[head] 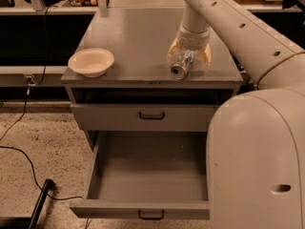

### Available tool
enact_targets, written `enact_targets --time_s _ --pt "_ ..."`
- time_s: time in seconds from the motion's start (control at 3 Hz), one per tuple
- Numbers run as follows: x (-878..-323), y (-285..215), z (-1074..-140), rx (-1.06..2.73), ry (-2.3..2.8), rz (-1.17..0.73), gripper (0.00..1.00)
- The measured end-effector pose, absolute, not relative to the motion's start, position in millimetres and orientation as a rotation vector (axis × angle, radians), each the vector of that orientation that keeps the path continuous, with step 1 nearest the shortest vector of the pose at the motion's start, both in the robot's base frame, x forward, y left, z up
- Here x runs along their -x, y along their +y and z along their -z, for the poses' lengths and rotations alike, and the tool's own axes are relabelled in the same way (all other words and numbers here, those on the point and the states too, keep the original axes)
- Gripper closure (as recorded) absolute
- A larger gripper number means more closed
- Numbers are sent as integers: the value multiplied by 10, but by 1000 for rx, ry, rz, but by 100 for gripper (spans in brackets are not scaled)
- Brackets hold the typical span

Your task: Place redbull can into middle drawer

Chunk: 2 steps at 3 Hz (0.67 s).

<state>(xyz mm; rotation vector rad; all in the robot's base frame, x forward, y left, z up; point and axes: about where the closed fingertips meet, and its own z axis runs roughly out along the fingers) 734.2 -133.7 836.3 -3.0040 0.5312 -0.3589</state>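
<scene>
The redbull can (180, 67) lay on its side near the cabinet top's (133, 37) front edge, long axis front to back; the gripper (190, 58) hung directly above, fingers spread astride it, unclenched; the middle drawer (147, 178) stood open below.

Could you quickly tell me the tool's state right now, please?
Tool: open, straddling the can lying on the cabinet top.
</scene>
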Motion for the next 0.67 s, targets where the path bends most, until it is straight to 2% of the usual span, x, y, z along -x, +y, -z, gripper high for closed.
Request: enact_targets --time_s 0.33,0.67 --pt "-7338 -1171 -8381 2973 465 333 56" --pt "-7295 -1067 -8446 2947 433 313 79"
